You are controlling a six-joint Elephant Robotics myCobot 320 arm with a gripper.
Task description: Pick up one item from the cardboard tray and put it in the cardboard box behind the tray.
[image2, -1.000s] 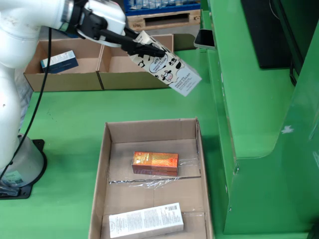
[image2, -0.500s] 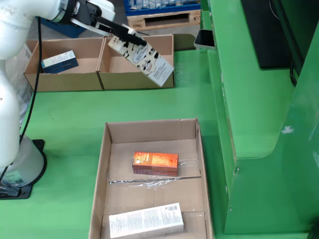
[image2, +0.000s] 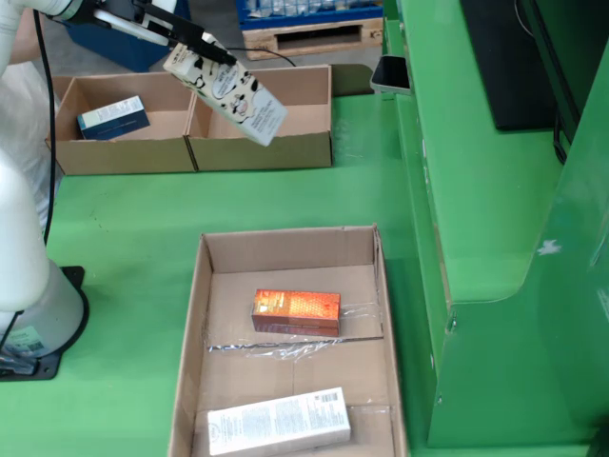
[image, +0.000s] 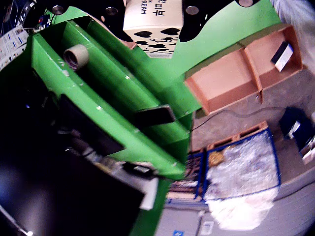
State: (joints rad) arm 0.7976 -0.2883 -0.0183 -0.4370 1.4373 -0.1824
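My gripper (image2: 203, 55) is shut on a white carton with black cow patches (image2: 228, 97), held tilted in the air over the left part of the right cardboard box (image2: 303, 122). In the wrist view the carton (image: 152, 22) fills the gap between the black fingers (image: 114, 27), and the boxes (image: 231, 81) lie to the right. The left box (image2: 67, 145) holds a blue and white pack (image2: 112, 117). The cardboard tray (image2: 193, 328) at the front holds an orange box (image2: 296, 311) and a white box (image2: 279, 422).
A green raised bench (image2: 476, 190) runs along the right side, with a phone (image2: 392, 73) and a dark screen on it. The robot's white base (image2: 38, 314) stands left of the tray. A tape roll (image: 76, 56) sits on the bench.
The arm has swung left with the carton, from above the right box's right end to above its left part. The tray's contents have not moved.
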